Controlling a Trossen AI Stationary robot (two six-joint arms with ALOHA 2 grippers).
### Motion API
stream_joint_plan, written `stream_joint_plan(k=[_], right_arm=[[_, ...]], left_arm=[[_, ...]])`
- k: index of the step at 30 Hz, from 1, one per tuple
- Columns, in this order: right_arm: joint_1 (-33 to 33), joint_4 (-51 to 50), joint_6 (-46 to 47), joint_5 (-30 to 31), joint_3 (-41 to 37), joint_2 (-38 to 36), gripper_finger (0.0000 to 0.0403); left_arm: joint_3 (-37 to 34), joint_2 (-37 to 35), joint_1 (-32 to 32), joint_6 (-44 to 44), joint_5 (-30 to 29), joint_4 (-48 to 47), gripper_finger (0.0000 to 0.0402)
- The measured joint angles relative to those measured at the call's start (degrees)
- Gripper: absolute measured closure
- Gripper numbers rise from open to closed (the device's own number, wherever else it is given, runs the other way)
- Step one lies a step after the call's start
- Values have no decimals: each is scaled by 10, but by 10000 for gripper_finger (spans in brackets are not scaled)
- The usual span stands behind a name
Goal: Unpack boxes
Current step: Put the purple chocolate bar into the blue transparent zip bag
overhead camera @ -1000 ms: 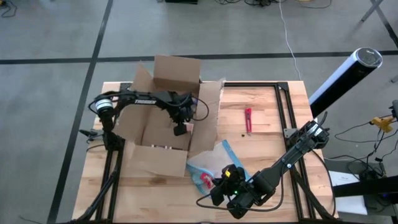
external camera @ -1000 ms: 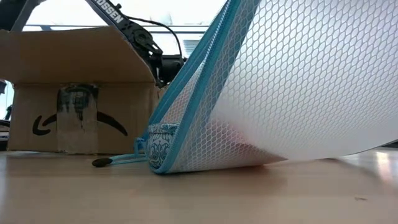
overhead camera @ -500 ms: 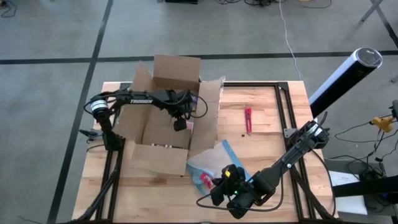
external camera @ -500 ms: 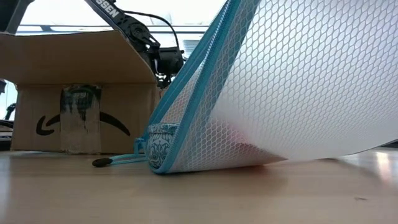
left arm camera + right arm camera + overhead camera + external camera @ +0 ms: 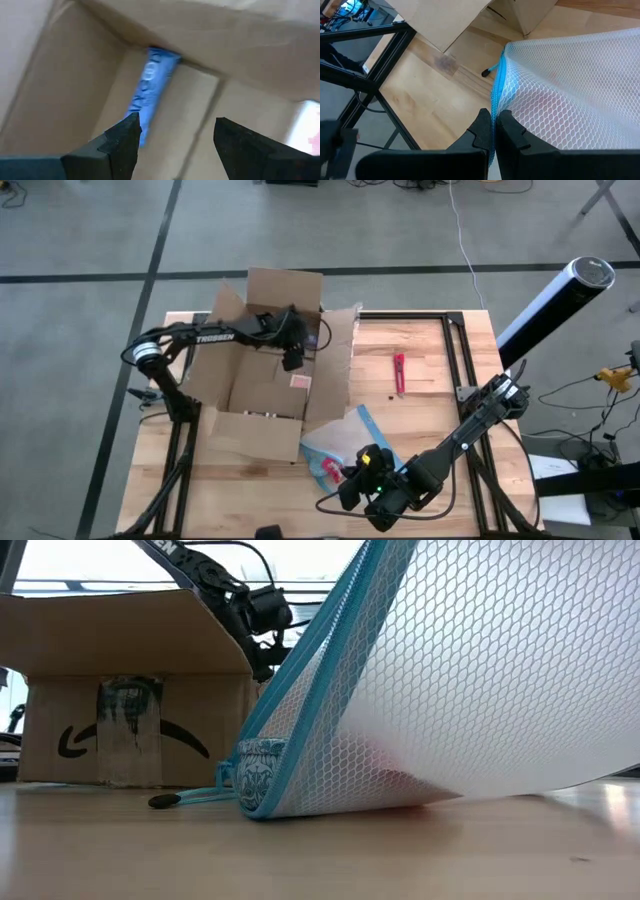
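The brown cardboard box [image 5: 262, 370] stands open at the table's far left, its flaps spread; in the low view its taped front [image 5: 125, 730] shows. My left gripper [image 5: 293, 360] hangs open over the box's inside [image 5: 175, 135], and a blue packet [image 5: 150, 92] lies along a bottom corner of the box ahead of the fingers. A clear mesh pouch with a blue edge [image 5: 340, 445] lies just right of the box's near flap. My right gripper [image 5: 350, 476] is shut on it near the table's front edge. My right gripper pinches the pouch's blue zip edge [image 5: 496, 107] between its two fingers, which lie across that edge. The held side is raised, so the pouch slants. Its lower corner [image 5: 260, 802] rests on the table.
A small red tool [image 5: 399, 372] lies on the bare wood right of the box. Black frame rails [image 5: 452, 355] cross the table's right half. A white and black tube [image 5: 552, 302] slants beyond the right edge. A small pale item [image 5: 298, 380] sits on the box floor.
My left gripper has risen from low inside the box and drawn toward the table's far edge, with nothing between its fingers. The box, the pouch and my right gripper have kept still.
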Motion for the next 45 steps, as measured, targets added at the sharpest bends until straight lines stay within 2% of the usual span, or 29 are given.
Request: stream_joint_plan(k=[5, 9, 16, 19, 23, 25, 28, 36, 45], right_arm=[[0, 0, 0, 0, 0, 0, 403], [0, 0, 0, 0, 0, 0, 403], [0, 0, 0, 0, 0, 0, 403], [0, 0, 0, 0, 0, 0, 403], [0, 0, 0, 0, 0, 0, 403], [0, 0, 0, 0, 0, 0, 403], [0, 0, 0, 0, 0, 0, 403], [0, 0, 0, 0, 0, 0, 403], [0, 0, 0, 0, 0, 0, 403]], left_arm=[[0, 7, 58, 1, 1, -4, 188], [0, 18, 96, -1, 48, -14, 197], [0, 42, 104, -8, 89, -18, 197], [0, 50, 109, -50, 105, -20, 190], [1, 51, 130, -161, 196, -20, 183], [1, 52, 140, -209, 220, -19, 182], [1, 52, 155, -247, 223, -17, 187], [1, 52, 180, -278, 223, -12, 204], [1, 57, 180, -297, 225, 16, 183]])
